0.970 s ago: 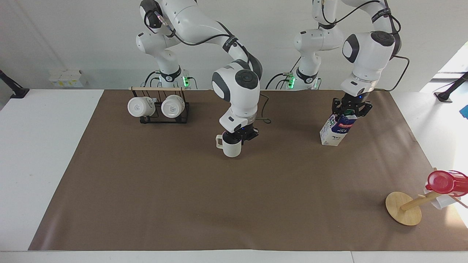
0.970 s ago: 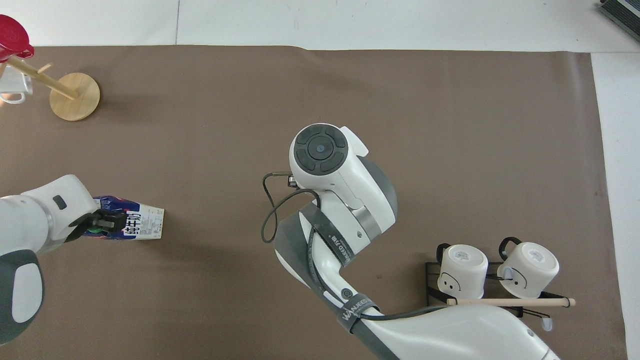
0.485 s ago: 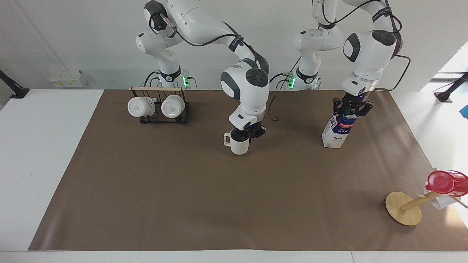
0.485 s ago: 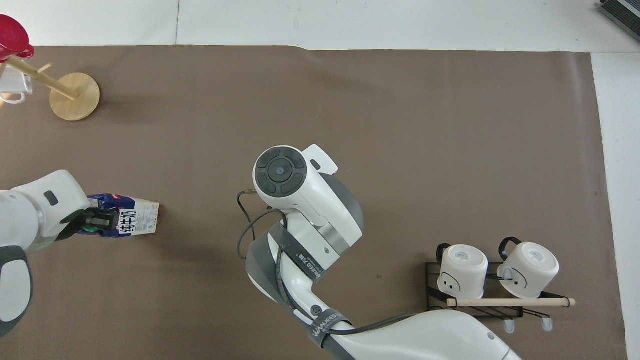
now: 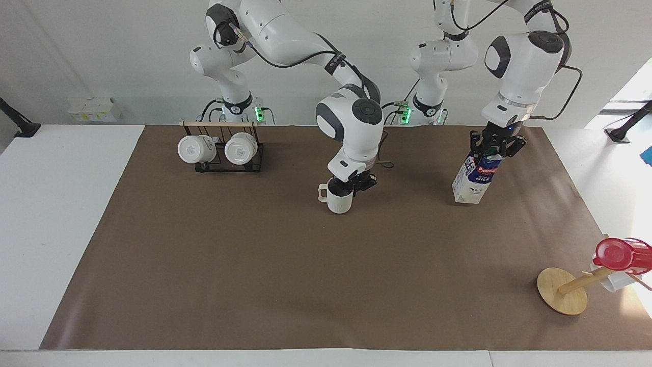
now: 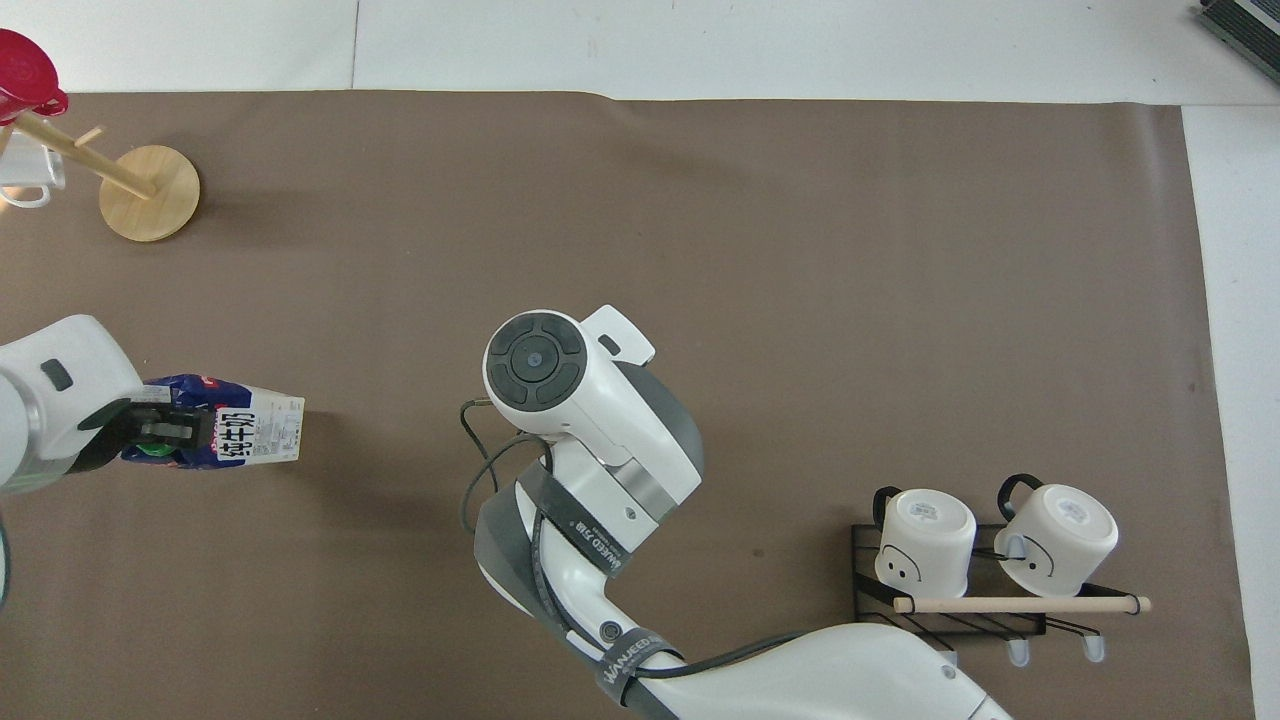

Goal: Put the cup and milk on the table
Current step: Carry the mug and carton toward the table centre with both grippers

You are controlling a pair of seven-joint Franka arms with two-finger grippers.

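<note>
The cream-white cup hangs upright by its rim from my right gripper, which is shut on it just above the middle of the brown sheet on the table. In the overhead view the right arm's wrist hides the cup. My left gripper is shut on the top of the milk, a white and blue carton held tilted over the sheet toward the left arm's end. From above, the milk shows beside the left gripper. Whether cup or carton touches the sheet, I cannot tell.
A black rack with two white mugs stands near the robots toward the right arm's end. A wooden stand carrying a red cup sits farthest from the robots at the left arm's end.
The right gripper carried the cup toward the left arm's end of the table. The left gripper tightened on the milk and shifted it slightly the same way, less tilted than before.
</note>
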